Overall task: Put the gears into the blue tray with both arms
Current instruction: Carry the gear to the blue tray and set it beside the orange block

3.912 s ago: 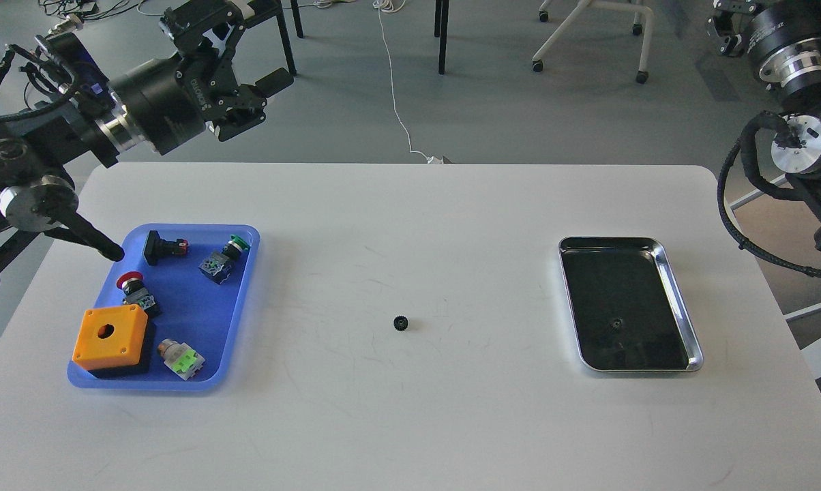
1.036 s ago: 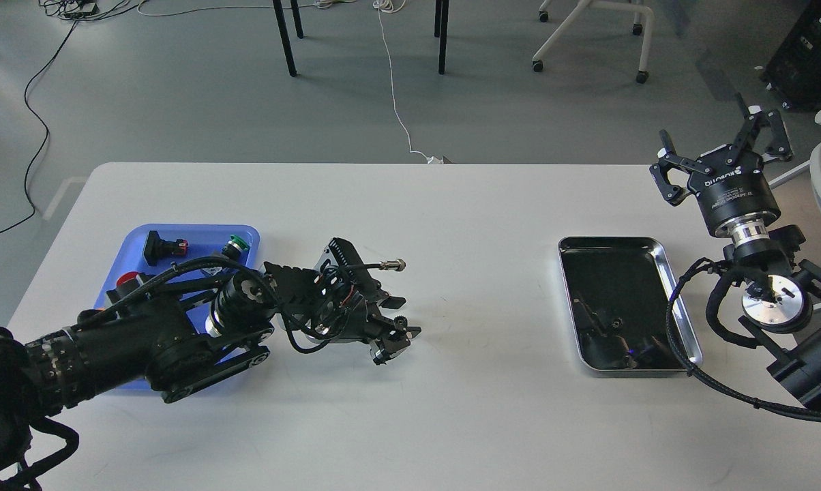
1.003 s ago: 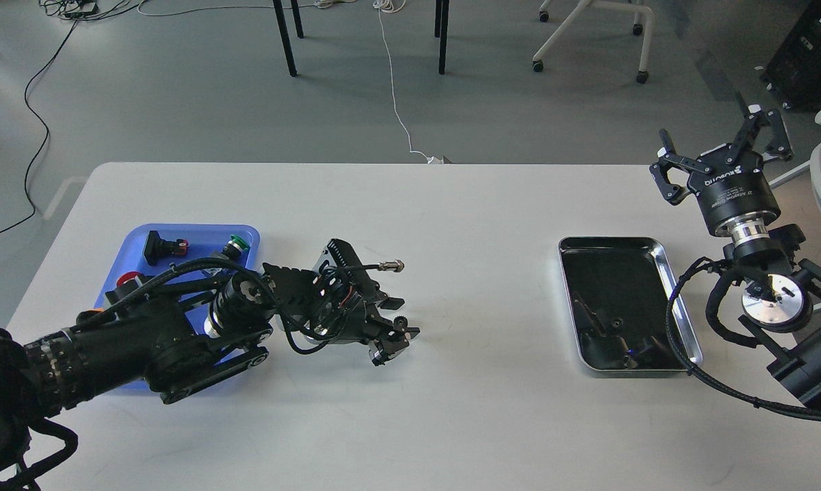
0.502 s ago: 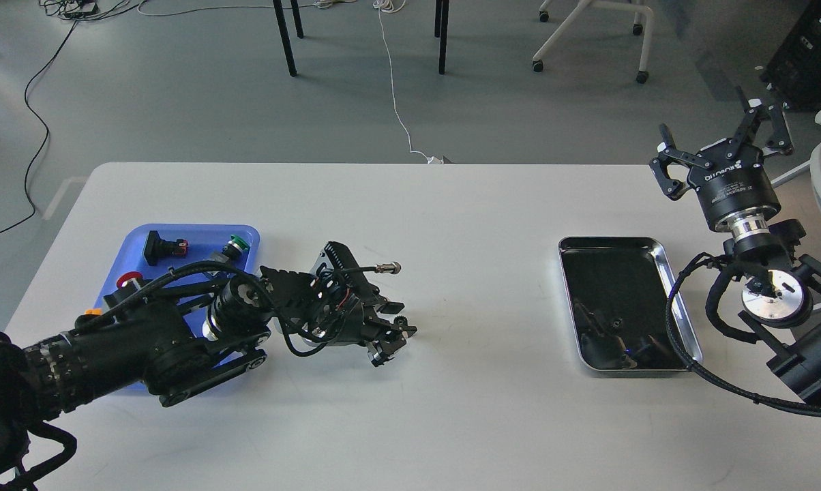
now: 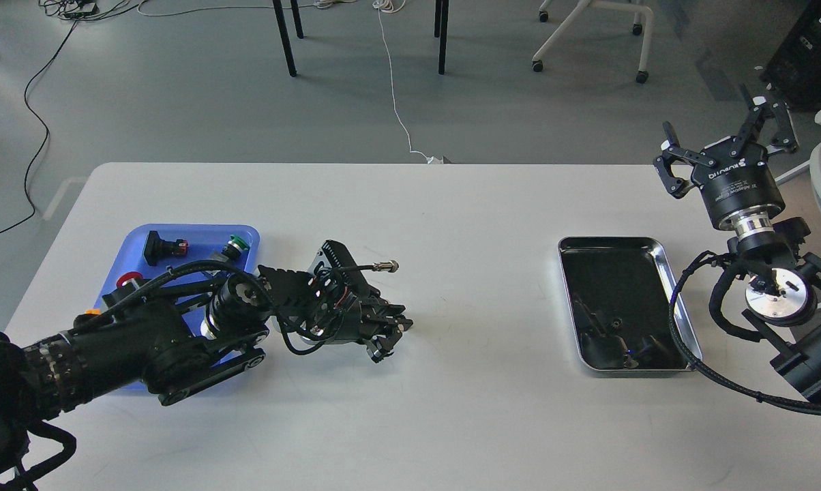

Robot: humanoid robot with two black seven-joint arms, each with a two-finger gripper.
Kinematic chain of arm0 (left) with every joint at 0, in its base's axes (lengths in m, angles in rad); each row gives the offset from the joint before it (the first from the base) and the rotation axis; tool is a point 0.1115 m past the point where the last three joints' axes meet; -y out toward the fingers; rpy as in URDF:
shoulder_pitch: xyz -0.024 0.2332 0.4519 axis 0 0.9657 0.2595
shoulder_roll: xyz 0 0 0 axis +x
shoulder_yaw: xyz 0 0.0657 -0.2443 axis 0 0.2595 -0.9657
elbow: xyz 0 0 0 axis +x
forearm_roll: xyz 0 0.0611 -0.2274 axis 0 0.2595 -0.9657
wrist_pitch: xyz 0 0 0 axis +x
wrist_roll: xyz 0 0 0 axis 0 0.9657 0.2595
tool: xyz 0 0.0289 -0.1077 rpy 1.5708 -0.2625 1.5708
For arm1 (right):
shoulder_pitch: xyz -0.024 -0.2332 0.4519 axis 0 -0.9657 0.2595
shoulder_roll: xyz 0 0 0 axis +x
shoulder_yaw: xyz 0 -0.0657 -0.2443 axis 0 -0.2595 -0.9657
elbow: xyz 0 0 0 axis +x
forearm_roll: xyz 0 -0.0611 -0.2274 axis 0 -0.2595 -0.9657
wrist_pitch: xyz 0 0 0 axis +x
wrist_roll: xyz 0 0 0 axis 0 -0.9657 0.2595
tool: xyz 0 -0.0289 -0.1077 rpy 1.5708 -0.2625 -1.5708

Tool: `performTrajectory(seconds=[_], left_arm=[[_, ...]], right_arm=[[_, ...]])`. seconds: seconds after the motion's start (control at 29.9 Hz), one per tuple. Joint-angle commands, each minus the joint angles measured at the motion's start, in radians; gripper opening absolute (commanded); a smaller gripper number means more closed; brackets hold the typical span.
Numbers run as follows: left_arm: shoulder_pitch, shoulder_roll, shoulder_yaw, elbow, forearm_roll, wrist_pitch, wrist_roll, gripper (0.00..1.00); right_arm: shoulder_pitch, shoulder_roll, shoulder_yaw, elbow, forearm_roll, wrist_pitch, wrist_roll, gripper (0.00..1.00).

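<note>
Closed now around the spot where a gear lay on the table half a second ago, the left pincer [image 5: 391, 326] has drawn its fingers together, and that gear is no longer visible apart from them; whether it is actually clamped between the fingertips cannot be told, since everything there is black on black. The left arm [image 5: 144, 341] lies low and nearly flat over the white table [image 5: 410, 423], reaching in from the lower left and crossing the near right part of the blue tray [image 5: 199, 235], with its wrist and cable loops just right of the tray's edge.

The right arm [image 5: 768, 273] has moved noticeably lower and sideways. It stands beyond the table's right edge with its pincer [image 5: 727, 146] raised and pointing away, fingers spread wide and holding nothing.

A second gear [image 5: 616, 322] rests inside the silver tray [image 5: 663, 262], near the middle of its dark bottom, well apart from the blue tray. In the blue tray's far end a black switch with a red cap [image 5: 161, 245] and a green-capped switch [image 5: 236, 243] show; the rest is hidden by the arm.

Behind the table lies a grey floor [image 5: 178, 102] with a white cable [image 5: 397, 102], dark furniture legs and a white wheeled chair base [image 5: 588, 34].
</note>
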Motion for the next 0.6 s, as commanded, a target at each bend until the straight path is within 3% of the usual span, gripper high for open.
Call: performTrajectory(seconds=[0.0,0.17,0.4,0.57], left_arm=[[-0.012,0.02,-0.018,-0.019,0.0,0.002,-0.001,0.13],[-0.084,0.132,-0.061,-0.119,0.0,0.002,-0.001,0.13],[-0.133,0.406,-0.064,-0.222,-0.137,0.005,-0.009,0.14],[-0.121,0.552,-0.049,-0.203,-0.14,0.031,-0.083,0.13]], right_arm=[[0.001,0.0,0.0,0.002,0.0,0.0,0.0,0.99],[0.008,-0.037,0.0,0.003,0.0,0.0,0.0,0.99],[0.006,-0.069,0.003,0.003,0.0,0.0,0.0,0.99],[0.006,-0.072,0.005,0.003,0.0,0.0,0.0,0.99]])
